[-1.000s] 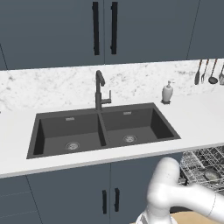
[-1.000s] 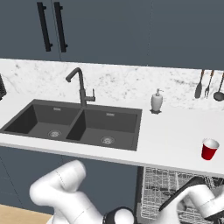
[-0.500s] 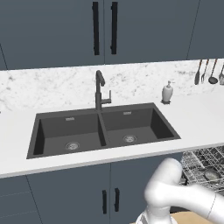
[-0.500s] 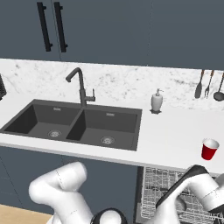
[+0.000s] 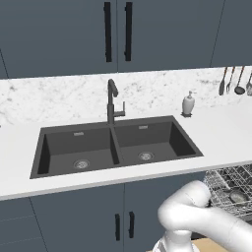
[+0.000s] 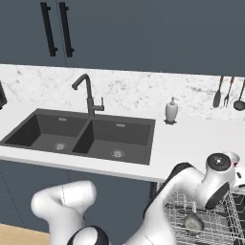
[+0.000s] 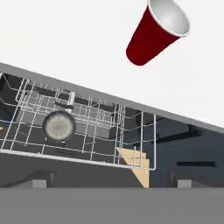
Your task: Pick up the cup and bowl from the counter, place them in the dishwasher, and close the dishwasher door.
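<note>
The long plain white counter (image 7: 65, 39) is the landmark here, and everything else is placed from it. The red plastic cup (image 7: 156, 31), a tapered one with a pale inside, stands on the counter near its front edge, and no part of the robot touches it. Directly under this front edge the dishwasher (image 7: 175, 140) is open, with its grey wire rack (image 7: 94, 127) pulled out in front of the counter; this position makes sense, because things taken from the top can go almost straight down into it. A small round grey bowl (image 7: 58, 125) already lies inside the rack, below the counter edge and to the side of the cup, so I judge that the bowl part is done and the cup is the next object. The hand view looks down over the counter edge at both the cup and the rack, which suggests the hand is above them, between the two places. The finger tips are seen at the bottom of this view; the pincer is fully spread and, as far as I can judge, it has nothing in it. The dishwasher door is not clear to me in these pictures; closing it must wait until the cup is in.
</note>
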